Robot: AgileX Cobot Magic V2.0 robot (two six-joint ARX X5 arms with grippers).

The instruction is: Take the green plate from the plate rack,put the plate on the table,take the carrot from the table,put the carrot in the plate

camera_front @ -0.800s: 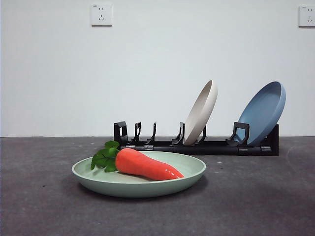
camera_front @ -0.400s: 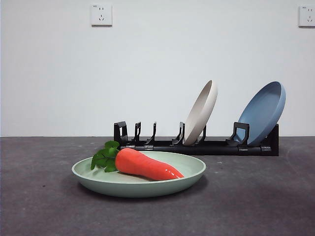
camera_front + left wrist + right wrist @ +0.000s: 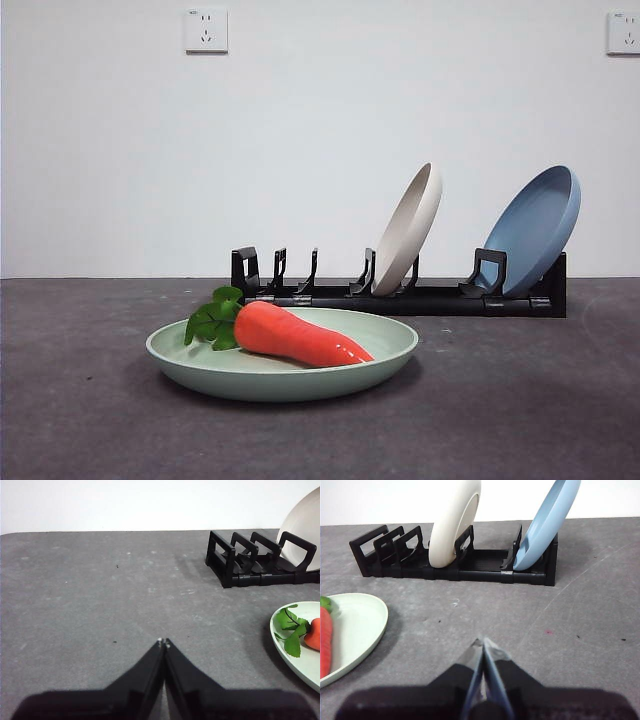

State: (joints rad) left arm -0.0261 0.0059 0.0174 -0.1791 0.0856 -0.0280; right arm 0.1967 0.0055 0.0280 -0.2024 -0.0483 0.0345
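Note:
The green plate [image 3: 382,350] lies flat on the table [image 3: 520,410], in front of the plate rack [image 3: 400,297]. The carrot [image 3: 300,337] rests inside it, leaves toward the left. In the left wrist view my left gripper [image 3: 163,642] is shut and empty above bare table, with the green plate [image 3: 305,655] and carrot [image 3: 314,634] off to one side and the plate rack [image 3: 250,560] beyond. My right gripper [image 3: 483,643] is shut and empty too, facing the plate rack [image 3: 455,565], the green plate [image 3: 360,625] and carrot [image 3: 325,640] at the frame's edge. Neither arm shows in the front view.
A cream plate [image 3: 408,230] and a blue plate [image 3: 535,230] lean in the rack's right-hand slots; its left slots hold nothing. A white wall with two sockets rises behind the table.

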